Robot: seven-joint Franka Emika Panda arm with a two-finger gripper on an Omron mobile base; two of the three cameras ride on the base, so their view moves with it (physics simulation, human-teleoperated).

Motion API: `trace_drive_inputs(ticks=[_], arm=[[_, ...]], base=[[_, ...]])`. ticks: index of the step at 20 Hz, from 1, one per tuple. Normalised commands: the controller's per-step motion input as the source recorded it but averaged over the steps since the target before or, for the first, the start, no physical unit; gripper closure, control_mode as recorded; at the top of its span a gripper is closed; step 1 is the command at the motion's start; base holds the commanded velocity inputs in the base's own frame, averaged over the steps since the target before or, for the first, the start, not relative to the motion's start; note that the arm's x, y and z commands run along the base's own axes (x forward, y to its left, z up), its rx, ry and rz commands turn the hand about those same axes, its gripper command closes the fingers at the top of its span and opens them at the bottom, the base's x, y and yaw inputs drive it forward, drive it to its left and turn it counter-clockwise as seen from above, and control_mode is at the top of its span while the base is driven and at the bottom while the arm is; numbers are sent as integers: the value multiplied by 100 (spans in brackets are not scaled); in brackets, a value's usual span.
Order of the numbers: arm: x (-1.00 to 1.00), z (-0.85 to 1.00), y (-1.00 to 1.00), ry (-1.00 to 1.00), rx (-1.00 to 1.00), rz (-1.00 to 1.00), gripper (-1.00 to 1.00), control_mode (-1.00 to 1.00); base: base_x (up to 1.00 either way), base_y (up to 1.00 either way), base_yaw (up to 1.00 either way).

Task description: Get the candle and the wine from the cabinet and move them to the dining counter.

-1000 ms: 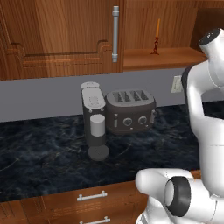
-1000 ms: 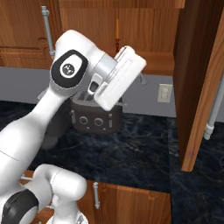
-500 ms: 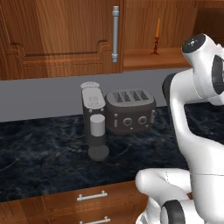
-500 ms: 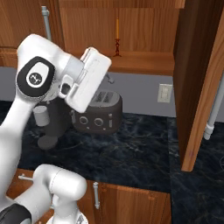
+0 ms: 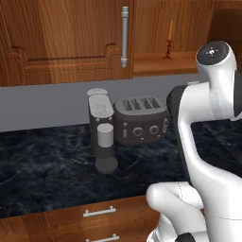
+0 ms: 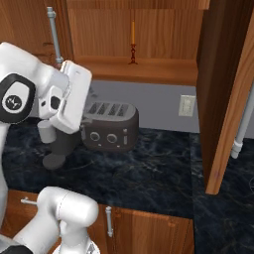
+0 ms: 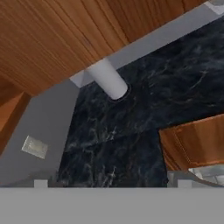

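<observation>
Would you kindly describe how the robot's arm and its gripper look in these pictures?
The arm is glossy white with rounded links and dark round joint caps, one bearing a small white mark. Its white, boxy hand ends in two small dark fingertips. No cables show.

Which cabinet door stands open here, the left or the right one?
The right door is swung out, baring the candle on the shelf; the left door is closed.

We see the candle [image 6: 132, 42], a thin orange taper, standing upright in its small dark red holder. It sits on the wooden shelf of the cabinet [image 6: 163, 30], whose door hangs open.
</observation>
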Motion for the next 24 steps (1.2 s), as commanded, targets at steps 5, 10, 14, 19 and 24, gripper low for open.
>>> trace_drive_inputs(ticks=[5,10,14,19,24], arm=[[-15,4,45,27,-7,47,-100,-100],[-16,6,42,28,-10,47,-100,-100],[-13,10,39,26,-11,44,-100,-100],[-8,17,30,21,-13,35,-100,-100],[-5,12,33,6,-4,26,-100,-100]], base=[[0,0,0],[0,0,0],[0,0,0],[0,0,0],[0,0,0]])
